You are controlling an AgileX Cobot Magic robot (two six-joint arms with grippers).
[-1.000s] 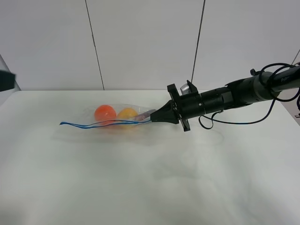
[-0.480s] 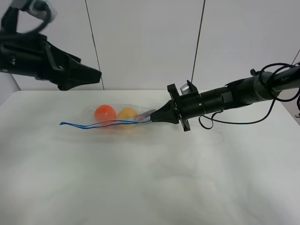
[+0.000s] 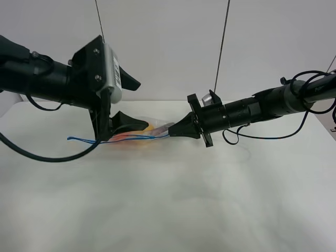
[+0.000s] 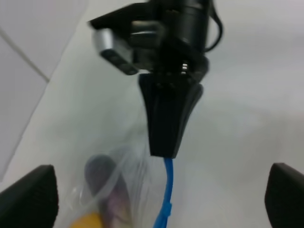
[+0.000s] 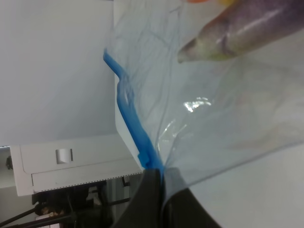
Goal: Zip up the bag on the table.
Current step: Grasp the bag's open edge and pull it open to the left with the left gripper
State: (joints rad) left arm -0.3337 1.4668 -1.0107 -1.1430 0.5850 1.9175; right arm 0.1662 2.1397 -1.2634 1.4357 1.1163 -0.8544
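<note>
The clear bag (image 3: 155,129) lies on the white table (image 3: 173,205), its blue zipper strip (image 3: 84,140) running left to right. My right gripper (image 3: 171,133) is shut on the strip's right end; the right wrist view shows its fingertips (image 5: 153,186) pinching the blue zipper strip (image 5: 127,110), with a purple vegetable (image 5: 251,26) behind the plastic. My left gripper (image 3: 134,103) hangs open over the bag's left half, one finger above and one (image 3: 130,124) below, clear of the bag. In the left wrist view its fingertips (image 4: 29,195) stand wide apart, facing the right gripper (image 4: 162,151).
A white wall with dark seams (image 3: 224,47) stands behind the table. The right arm's cable (image 3: 262,137) loops over the table at the right. The left arm's cable (image 3: 47,157) droops above the tabletop at the left.
My left arm has swung in from the upper left and come down over the bag's left part, now covering the orange fruit. The right gripper and the bag have not moved.
</note>
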